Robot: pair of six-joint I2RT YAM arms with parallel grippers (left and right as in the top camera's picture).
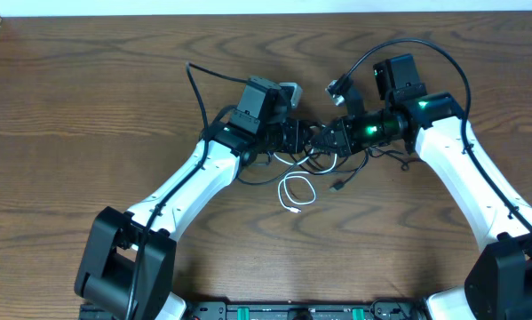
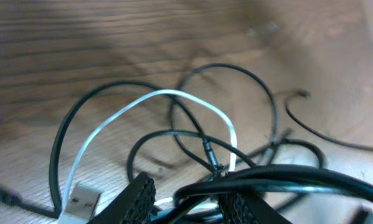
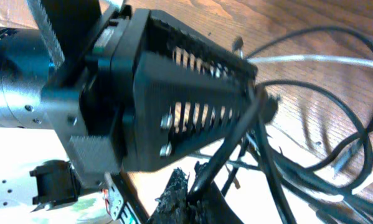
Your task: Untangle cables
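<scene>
The cables (image 1: 312,163) are not pulled apart yet; a black cable (image 3: 223,155) is pinched by the right gripper (image 3: 189,186), and the left gripper (image 2: 189,199) is seen half open.

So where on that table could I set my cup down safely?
The table is bare left of the left arm, beyond the right arm, and along the far edge. A small patch sits between the arms, below the white loop. The middle is crowded: left gripper and right gripper meet over the cables.
</scene>
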